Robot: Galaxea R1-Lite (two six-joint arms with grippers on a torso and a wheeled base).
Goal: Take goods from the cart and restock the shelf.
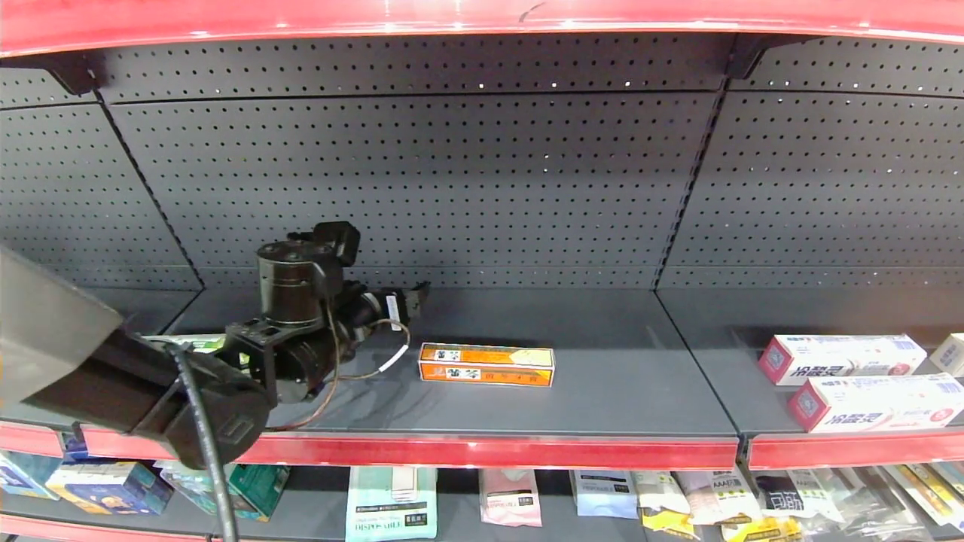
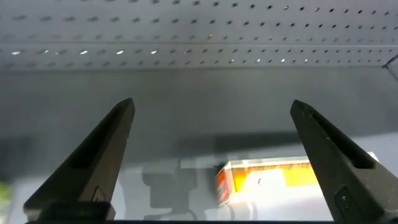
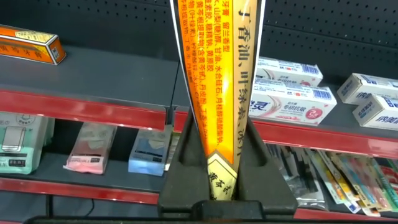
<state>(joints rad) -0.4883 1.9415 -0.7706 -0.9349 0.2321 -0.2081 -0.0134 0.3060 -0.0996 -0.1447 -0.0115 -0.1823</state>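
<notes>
An orange box [image 1: 486,363] lies flat near the middle of the grey shelf [image 1: 572,406]. My left gripper [image 1: 416,292] hovers over the shelf just left of and behind that box, a little apart from it. Its fingers [image 2: 115,149] stand wide open with nothing between them, and the orange box [image 2: 267,180] shows low on the shelf between and beyond them. My right gripper [image 3: 216,62] is shut on a second orange box [image 3: 217,93], held end-on in front of the shelving. The shelved orange box [image 3: 28,42] is off to one side of it.
White-and-red toothpaste boxes [image 1: 843,357] lie on the shelf's right section [image 3: 289,99]. A green pack [image 1: 192,342] sits behind my left arm. Packets and boxes [image 1: 392,500] fill the lower shelf. A perforated back panel [image 1: 452,188] closes the shelf; a red shelf edge [image 1: 482,19] runs overhead.
</notes>
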